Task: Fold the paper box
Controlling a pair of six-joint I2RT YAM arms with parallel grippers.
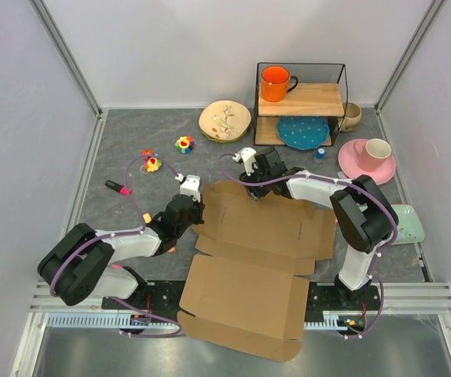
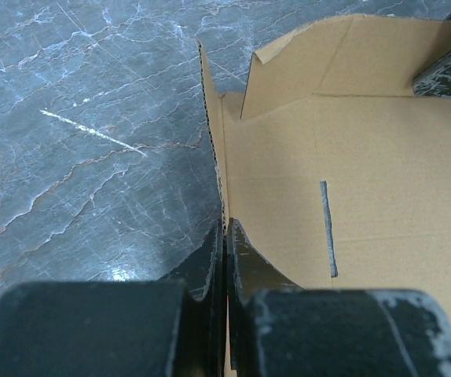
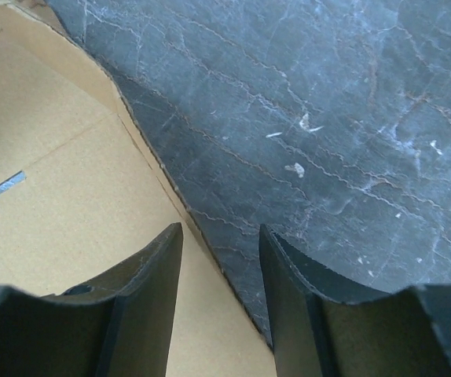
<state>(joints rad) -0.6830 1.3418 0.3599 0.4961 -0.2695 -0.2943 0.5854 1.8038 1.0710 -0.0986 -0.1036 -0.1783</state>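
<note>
2 arms, build and finish.
Left arm [image 1: 127, 245] and right arm [image 1: 312, 188]: white shells, black joints, purple cables looped outside; white camera block [image 1: 190, 185] at each wrist; right gripper [image 3: 219, 251] fingers [image 3: 143, 298] matte black, scuffed.

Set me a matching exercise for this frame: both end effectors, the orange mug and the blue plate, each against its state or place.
Things:
1. left end effector
2. right end effector
3. orange mug
4. blue plate

States or places:
A. open, astride the edge of the paper box
B. on the lower shelf board
C. shut on the paper box edge
D. on the top shelf board

Pairs: 1-C, 2-A, 3-D, 4-B
</note>
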